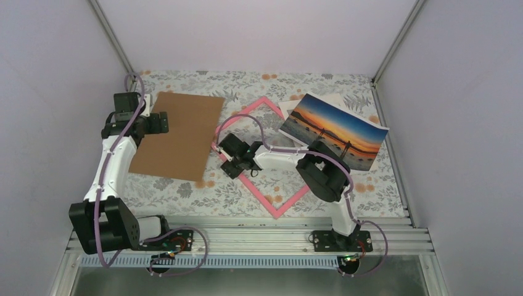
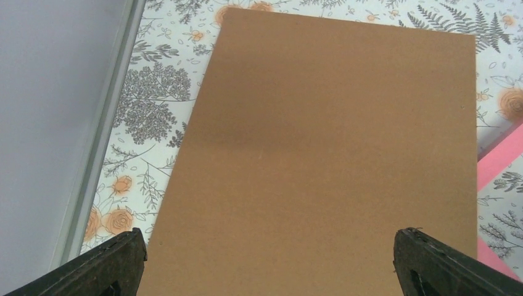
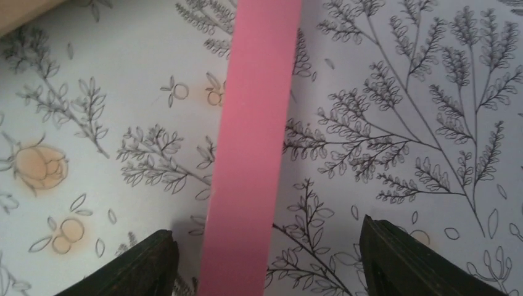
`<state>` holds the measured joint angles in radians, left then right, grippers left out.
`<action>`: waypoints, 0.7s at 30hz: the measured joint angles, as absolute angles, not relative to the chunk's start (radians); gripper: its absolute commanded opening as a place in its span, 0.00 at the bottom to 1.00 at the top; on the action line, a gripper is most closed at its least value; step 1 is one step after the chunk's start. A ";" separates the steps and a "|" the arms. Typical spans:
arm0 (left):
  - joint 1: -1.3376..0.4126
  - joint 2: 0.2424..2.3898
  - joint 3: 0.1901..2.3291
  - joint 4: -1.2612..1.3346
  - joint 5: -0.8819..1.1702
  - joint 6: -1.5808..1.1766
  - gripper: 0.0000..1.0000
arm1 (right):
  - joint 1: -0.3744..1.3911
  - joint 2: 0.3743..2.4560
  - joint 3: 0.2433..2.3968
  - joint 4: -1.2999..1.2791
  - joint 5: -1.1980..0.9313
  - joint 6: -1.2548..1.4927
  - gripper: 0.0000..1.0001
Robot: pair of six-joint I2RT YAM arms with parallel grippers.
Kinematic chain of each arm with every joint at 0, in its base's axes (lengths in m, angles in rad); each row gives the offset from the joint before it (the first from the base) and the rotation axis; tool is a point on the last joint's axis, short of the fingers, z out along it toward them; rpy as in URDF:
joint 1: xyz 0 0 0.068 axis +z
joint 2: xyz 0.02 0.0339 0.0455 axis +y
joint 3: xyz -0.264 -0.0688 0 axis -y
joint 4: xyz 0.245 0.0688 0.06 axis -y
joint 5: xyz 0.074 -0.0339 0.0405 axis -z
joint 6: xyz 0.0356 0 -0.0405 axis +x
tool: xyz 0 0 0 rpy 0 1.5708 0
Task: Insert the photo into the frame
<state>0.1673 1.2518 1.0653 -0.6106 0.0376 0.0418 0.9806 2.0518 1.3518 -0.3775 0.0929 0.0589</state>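
Note:
The photo [image 1: 336,129], an orange sunset over blue water, lies at the back right, partly on a white mat board [image 1: 288,110]. The pink frame [image 1: 274,206] lies turned like a diamond in the middle of the table. My right gripper [image 1: 229,161] is open and hangs low over the frame's left border, which runs between its fingers in the right wrist view [image 3: 253,154] without touching them. My left gripper [image 1: 161,122] is open and empty above the left edge of the brown cardboard sheet [image 1: 179,134], which fills the left wrist view [image 2: 327,148].
The table has a floral cover [image 1: 185,191]. White walls with metal posts close in the back and sides [image 1: 385,55]. A metal rail [image 1: 259,237] runs along the near edge by the arm bases.

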 measured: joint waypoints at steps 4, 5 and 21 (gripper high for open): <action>0.121 1.279 1.058 -0.591 -0.019 0.020 1.00 | 0.974 2.066 1.361 -0.353 0.123 0.078 0.58; 0.108 1.286 1.054 -0.584 -0.033 0.012 1.00 | 0.971 2.068 1.362 -0.348 0.126 0.083 0.56; -0.236 1.651 1.120 -0.488 -0.178 -0.078 1.00 | 0.887 2.072 1.362 -0.343 0.096 0.124 0.33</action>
<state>-0.2356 1.6508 1.1198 -0.4885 -0.1780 -0.0780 0.8871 2.0716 1.3624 -0.3431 0.0963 0.1238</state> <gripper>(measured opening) 0.998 0.387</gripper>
